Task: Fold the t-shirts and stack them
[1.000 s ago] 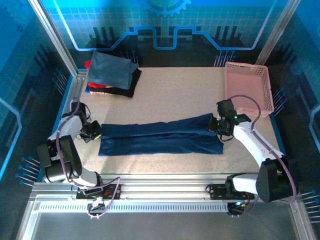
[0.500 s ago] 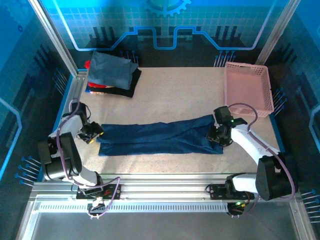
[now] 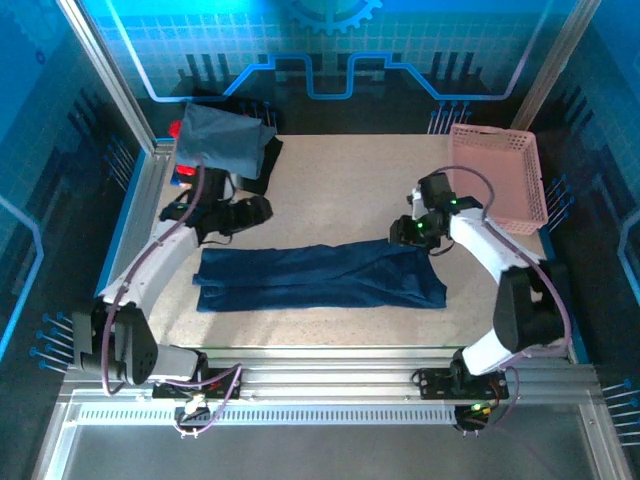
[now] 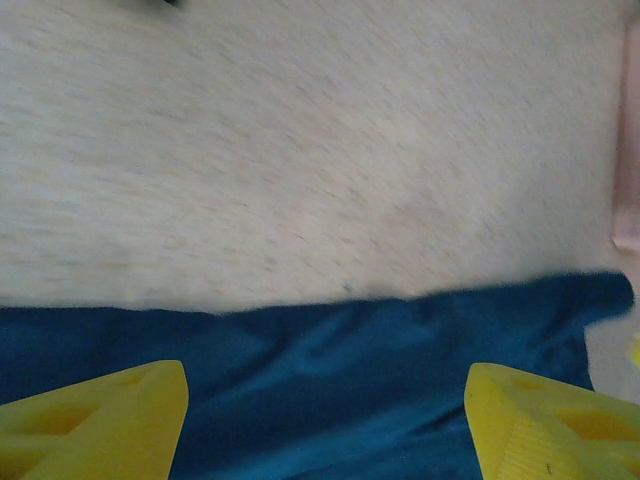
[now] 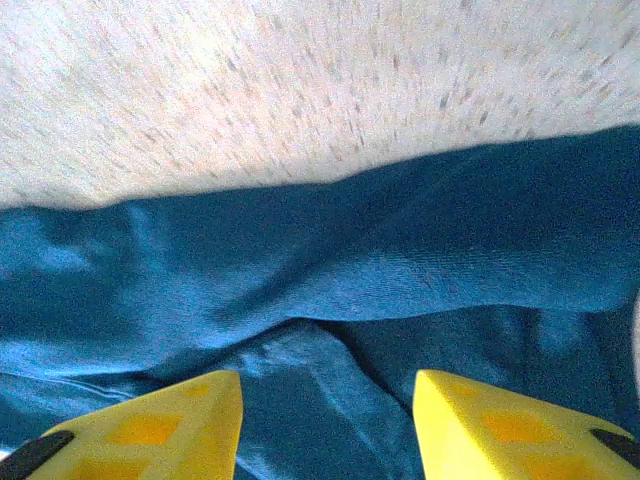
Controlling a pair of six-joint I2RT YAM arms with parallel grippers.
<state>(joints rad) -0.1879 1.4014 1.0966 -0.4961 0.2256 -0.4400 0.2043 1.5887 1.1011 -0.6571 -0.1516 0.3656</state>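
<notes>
The dark navy t-shirt [image 3: 320, 278] lies folded into a long flat strip across the middle of the table. My left gripper [image 3: 257, 209] hovers just behind the strip's left part. It is open, its yellow fingers [image 4: 100, 425] wide apart over navy cloth [image 4: 350, 380] and holding nothing. My right gripper [image 3: 402, 230] hangs over the strip's back right edge, also open. Wrinkled navy cloth [image 5: 350, 260] lies below its yellow fingertips [image 5: 500, 430]. At the back left, a folded slate-blue tee [image 3: 215, 140] tops a stack with a red one [image 3: 184, 171] and a black one [image 3: 262, 166].
A pink lattice basket [image 3: 497, 175] stands at the back right, close behind my right arm; its edge [image 4: 628, 150] shows in the left wrist view. Bare speckled tabletop [image 3: 340, 190] stretches between the stack and the basket. Metal rails run along the near edge.
Both grippers have opened, let go of the navy shirt's ends and moved toward the back. The left arm swung in from the left edge. The strip lies flat.
</notes>
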